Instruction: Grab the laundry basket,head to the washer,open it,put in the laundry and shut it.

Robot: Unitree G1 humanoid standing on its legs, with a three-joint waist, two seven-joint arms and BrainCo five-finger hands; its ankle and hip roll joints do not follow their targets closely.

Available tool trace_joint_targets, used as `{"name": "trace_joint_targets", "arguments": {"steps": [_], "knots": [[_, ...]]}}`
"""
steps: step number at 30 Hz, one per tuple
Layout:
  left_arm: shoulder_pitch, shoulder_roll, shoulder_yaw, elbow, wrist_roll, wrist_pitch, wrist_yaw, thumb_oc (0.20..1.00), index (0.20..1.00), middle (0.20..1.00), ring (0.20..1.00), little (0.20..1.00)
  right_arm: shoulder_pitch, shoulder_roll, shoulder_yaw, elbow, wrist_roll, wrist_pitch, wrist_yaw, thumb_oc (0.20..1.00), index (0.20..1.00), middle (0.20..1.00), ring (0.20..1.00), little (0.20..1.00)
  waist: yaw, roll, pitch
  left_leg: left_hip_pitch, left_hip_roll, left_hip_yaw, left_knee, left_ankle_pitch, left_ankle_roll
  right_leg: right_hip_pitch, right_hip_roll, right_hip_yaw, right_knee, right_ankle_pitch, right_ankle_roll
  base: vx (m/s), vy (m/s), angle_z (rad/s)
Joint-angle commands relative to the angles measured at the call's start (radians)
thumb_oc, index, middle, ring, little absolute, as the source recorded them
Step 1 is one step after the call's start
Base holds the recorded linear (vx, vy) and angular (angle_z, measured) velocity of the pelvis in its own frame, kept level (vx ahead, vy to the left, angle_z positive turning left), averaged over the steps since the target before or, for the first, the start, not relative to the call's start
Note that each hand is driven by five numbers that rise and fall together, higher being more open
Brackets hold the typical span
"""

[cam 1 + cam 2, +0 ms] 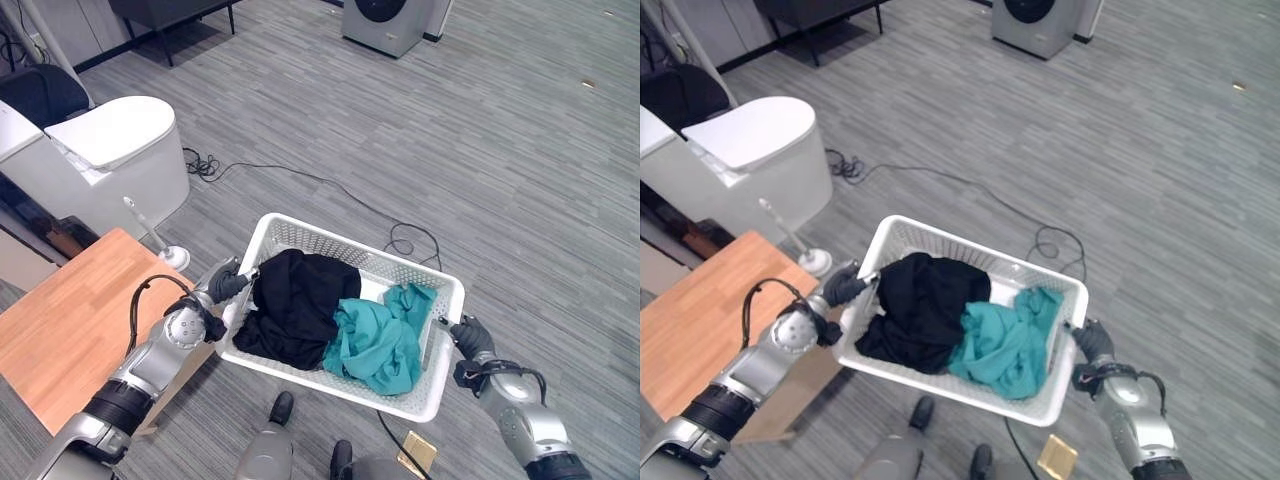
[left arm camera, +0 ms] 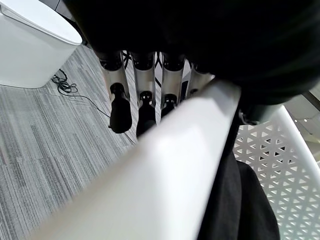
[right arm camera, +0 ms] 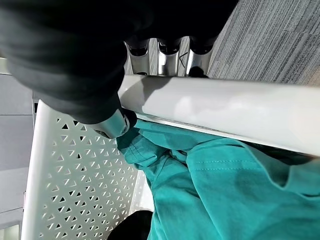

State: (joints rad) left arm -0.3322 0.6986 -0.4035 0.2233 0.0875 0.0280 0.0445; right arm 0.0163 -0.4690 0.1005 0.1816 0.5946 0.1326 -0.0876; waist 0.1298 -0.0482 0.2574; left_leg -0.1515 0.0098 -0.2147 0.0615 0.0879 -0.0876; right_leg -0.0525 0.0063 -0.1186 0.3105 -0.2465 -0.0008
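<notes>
Two garments lie in the white laundry basket (image 1: 300,232): a black one (image 1: 295,305) beside a teal one (image 1: 380,340). Left hand (image 1: 224,284) and right hand (image 1: 470,338) curl round its opposite rims, carrying it above the floor (image 1: 480,150), washer (image 1: 385,20) well apart.

The white perforated plastic laundry basket (image 1: 300,235) hangs above grey striped carpet floor (image 1: 480,150); beyond its far rim the floor lies open up to the grey front-loading washer (image 1: 385,22), crossed only by a thin black cable (image 1: 300,178); left of the basket stand a white toilet (image 1: 110,160), a white toilet brush (image 1: 155,240) and an orange wooden bench (image 1: 75,320), narrowing passage there.
</notes>
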Motion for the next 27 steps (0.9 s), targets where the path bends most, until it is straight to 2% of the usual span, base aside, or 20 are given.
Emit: {"name": "trace_joint_targets", "arguments": {"steps": [1, 2, 4, 6, 8, 9, 10, 11, 12, 13, 14, 16, 17, 18, 19, 20, 21, 22, 24, 27], "knots": [[-0.121, 0.010, 0.153, 0.050, -0.069, -0.012, 0.079, 0.200, 0.200, 0.200, 0.200, 0.200, 0.027, -0.081, -0.062, -0.128, 0.083, -0.075, 0.061, 0.200, 0.200, 0.200, 0.200, 0.200, -0.036, -0.049, -0.005, -0.226, -0.023, 0.102, 0.323, -0.041, 0.039, 0.203, 0.036, -0.036, -0.321, 0.070, 0.018, 0.15, -0.029, 0.15], [-0.129, 0.007, 0.150, 0.060, -0.066, -0.012, 0.082, 0.200, 0.200, 0.200, 0.200, 0.200, 0.035, -0.084, -0.062, -0.134, 0.082, -0.073, 0.064, 0.200, 0.200, 0.200, 0.200, 0.200, -0.042, -0.047, -0.012, -0.230, -0.013, 0.134, 0.300, -0.060, 0.051, 0.211, 0.041, -0.042, -0.334, 0.060, 0.019, 0.20, 0.001, 0.32], [-0.136, 0.008, 0.143, 0.069, -0.067, -0.011, 0.083, 0.200, 0.200, 0.200, 0.200, 0.200, 0.045, -0.090, -0.065, -0.145, 0.077, -0.075, 0.062, 0.200, 0.200, 0.200, 0.200, 0.200, -0.027, -0.055, -0.030, -0.253, -0.015, 0.180, 0.176, -0.035, 0.058, 0.230, 0.047, -0.030, -0.341, 0.037, 0.020, 0.37, 0.027, 0.45], [-0.128, 0.021, 0.139, 0.084, -0.069, -0.013, 0.077, 0.200, 0.200, 0.200, 0.200, 0.200, 0.029, -0.096, -0.056, -0.141, 0.083, -0.082, 0.065, 0.200, 0.200, 0.200, 0.200, 0.200, -0.006, -0.064, -0.037, -0.305, -0.030, 0.173, 0.019, -0.037, 0.054, 0.273, 0.058, -0.008, -0.324, -0.004, 0.028, 0.59, 0.058, 0.24], [-0.128, 0.029, 0.139, 0.097, -0.068, -0.009, 0.073, 0.200, 0.200, 0.200, 0.200, 0.200, 0.017, -0.081, -0.050, -0.141, 0.091, -0.082, 0.068, 0.200, 0.200, 0.200, 0.200, 0.200, -0.002, -0.077, -0.039, -0.320, -0.031, 0.226, 0.020, -0.033, 0.054, 0.291, 0.054, 0.009, -0.304, -0.015, 0.028, 0.58, 0.092, -0.07], [-0.123, 0.041, 0.147, 0.111, -0.060, -0.001, 0.072, 0.200, 0.200, 0.200, 0.200, 0.200, 0.012, -0.052, -0.047, -0.141, 0.100, -0.081, 0.071, 0.200, 0.200, 0.200, 0.200, 0.200, 0.009, -0.094, -0.072, -0.276, -0.019, 0.273, -0.010, 0.014, 0.080, 0.299, 0.056, 0.023, -0.278, -0.027, 0.036, 0.71, 0.124, -0.36], [-0.122, 0.044, 0.147, 0.112, -0.060, -0.001, 0.071, 0.200, 0.200, 0.200, 0.200, 0.200, 0.007, -0.044, -0.045, -0.142, 0.102, -0.082, 0.074, 0.200, 0.200, 0.200, 0.200, 0.200, 0.012, -0.110, -0.085, -0.266, -0.028, 0.272, 0.005, 0.032, 0.089, 0.289, 0.048, 0.029, -0.236, -0.010, 0.047, 0.88, 0.212, -0.52], [-0.095, 0.052, 0.165, 0.110, -0.057, -0.002, 0.066, 0.200, 0.200, 0.200, 0.200, 0.200, 0.004, -0.027, -0.055, -0.144, 0.104, -0.083, 0.083, 0.200, 0.200, 0.200, 0.200, 0.200, 0.018, -0.137, -0.095, -0.230, -0.051, 0.289, 0.036, 0.016, 0.114, 0.252, 0.020, 0.033, -0.080, 0.140, 0.131, 0.70, 0.214, -0.64], [-0.084, 0.059, 0.173, 0.110, -0.052, 0.004, 0.067, 0.200, 0.200, 0.200, 0.200, 0.200, 0.002, -0.017, -0.056, -0.144, 0.094, -0.076, 0.086, 0.200, 0.200, 0.200, 0.200, 0.200, 0.019, -0.141, -0.093, -0.199, -0.061, 0.303, 0.037, -0.002, 0.130, 0.215, -0.001, 0.027, 0.041, 0.240, 0.180, 0.72, 0.237, -0.93], [-0.075, 0.065, 0.182, 0.106, -0.048, 0.006, 0.065, 0.200, 0.200, 0.200, 0.200, 0.200, -0.002, -0.007, -0.059, -0.144, 0.081, -0.074, 0.087, 0.200, 0.200, 0.200, 0.200, 0.200, 0.013, -0.133, -0.093, -0.155, -0.061, 0.314, 0.032, -0.027, 0.148, 0.177, -0.034, 0.003, 0.165, 0.324, 0.223, 0.54, 0.198, -1.03], [-0.060, 0.068, 0.197, 0.098, -0.048, 0.003, 0.068, 0.200, 0.200, 0.200, 0.200, 0.200, -0.004, -0.006, -0.063, -0.143, 0.061, -0.069, 0.084, 0.200, 0.200, 0.200, 0.200, 0.200, 0.005, -0.119, -0.088, -0.110, -0.058, 0.322, 0.026, -0.048, 0.162, 0.147, -0.065, -0.022, 0.280, 0.386, 0.242, 0.50, 0.216, -0.61], [-0.047, 0.067, 0.205, 0.091, -0.045, 0.001, 0.066, 0.200, 0.200, 0.200, 0.200, 0.200, 0.003, -0.004, -0.080, -0.143, 0.020, -0.067, 0.089, 0.200, 0.200, 0.200, 0.200, 0.200, -0.024, -0.076, -0.081, -0.015, -0.046, 0.319, -0.003, -0.080, 0.186, 0.056, -0.106, -0.065, 0.461, 0.399, 0.222, 0.49, 0.226, -0.08], [-0.053, 0.068, 0.207, 0.089, -0.044, 0.003, 0.069, 0.200, 0.200, 0.200, 0.200, 0.200, 0.003, -0.003, -0.088, -0.138, 0.014, -0.066, 0.083, 0.200, 0.200, 0.200, 0.200, 0.200, -0.035, -0.053, -0.075, 0.024, -0.038, 0.311, -0.017, -0.089, 0.191, 0.003, -0.125, -0.091, 0.515, 0.363, 0.212, 0.70, 0.188, 0.00], [-0.073, 0.062, 0.198, 0.089, -0.037, 0.006, 0.074, 0.200, 0.200, 0.200, 0.200, 0.200, 0.007, 0.000, -0.116, -0.126, 0.009, -0.072, 0.064, 0.200, 0.200, 0.200, 0.200, 0.200, -0.068, -0.025, -0.063, 0.088, -0.039, 0.293, -0.018, -0.117, 0.186, -0.068, -0.155, -0.124, 0.456, 0.278, 0.185, 0.66, 0.092, 0.03], [-0.089, 0.059, 0.185, 0.092, -0.033, 0.008, 0.069, 0.200, 0.200, 0.200, 0.200, 0.200, 0.012, -0.004, -0.128, -0.123, 0.013, -0.070, 0.063, 0.200, 0.200, 0.200, 0.200, 0.200, -0.091, -0.010, -0.059, 0.113, -0.033, 0.272, -0.011, -0.128, 0.173, -0.092, -0.149, -0.146, 0.374, 0.225, 0.162, 0.94, -0.066, 0.36], [-0.101, 0.056, 0.173, 0.092, -0.036, 0.015, 0.063, 0.200, 0.200, 0.200, 0.200, 0.200, 0.007, -0.014, -0.146, -0.111, 0.034, -0.072, 0.059, 0.200, 0.200, 0.200, 0.200, 0.200, -0.121, -0.002, -0.062, 0.174, -0.035, 0.258, -0.008, -0.179, 0.154, -0.113, -0.152, -0.173, 0.085, 0.170, 0.142, 0.58, -0.116, 0.74], [-0.101, 0.056, 0.173, 0.092, -0.036, 0.015, 0.063, 0.200, 0.200, 0.200, 0.200, 0.200, 0.006, -0.014, -0.146, -0.111, 0.034, -0.072, 0.059, 0.200, 0.200, 0.200, 0.200, 0.200, -0.122, 0.001, -0.062, 0.173, -0.032, 0.256, -0.008, -0.177, 0.153, -0.109, -0.148, -0.176, 0.075, 0.177, 0.140, 0.68, -0.202, 0.96], [-0.111, 0.049, 0.172, 0.102, -0.040, 0.012, 0.062, 0.200, 0.200, 0.200, 0.200, 0.200, -0.005, -0.027, -0.142, -0.098, 0.040, -0.075, 0.062, 0.200, 0.200, 0.200, 0.200, 0.200, -0.132, -0.006, -0.065, 0.225, -0.041, 0.242, -0.011, -0.221, 0.144, -0.158, -0.148, -0.167, -0.097, 0.209, 0.153, 0.32, -0.111, 0.85], [-0.118, 0.043, 0.170, 0.118, -0.049, 0.011, 0.063, 0.200, 0.200, 0.200, 0.200, 0.200, -0.005, -0.026, -0.138, -0.093, 0.034, -0.067, 0.067, 0.200, 0.200, 0.200, 0.200, 0.200, -0.135, -0.004, -0.062, 0.241, -0.043, 0.250, 0.002, -0.241, 0.133, -0.141, -0.133, -0.137, -0.257, 0.256, 0.164, 0.41, -0.113, 0.22], [-0.124, 0.043, 0.183, 0.137, -0.045, 0.008, 0.069, 0.200, 0.200, 0.200, 0.200, 0.200, 0.002, -0.028, -0.134, -0.099, 0.009, -0.053, 0.080, 0.200, 0.200, 0.200, 0.200, 0.200, -0.147, -0.001, -0.067, 0.317, -0.045, 0.246, 0.012, -0.296, 0.121, -0.209, -0.144, -0.155, -0.392, 0.304, 0.195, 0.59, -0.156, 0.19]]}}
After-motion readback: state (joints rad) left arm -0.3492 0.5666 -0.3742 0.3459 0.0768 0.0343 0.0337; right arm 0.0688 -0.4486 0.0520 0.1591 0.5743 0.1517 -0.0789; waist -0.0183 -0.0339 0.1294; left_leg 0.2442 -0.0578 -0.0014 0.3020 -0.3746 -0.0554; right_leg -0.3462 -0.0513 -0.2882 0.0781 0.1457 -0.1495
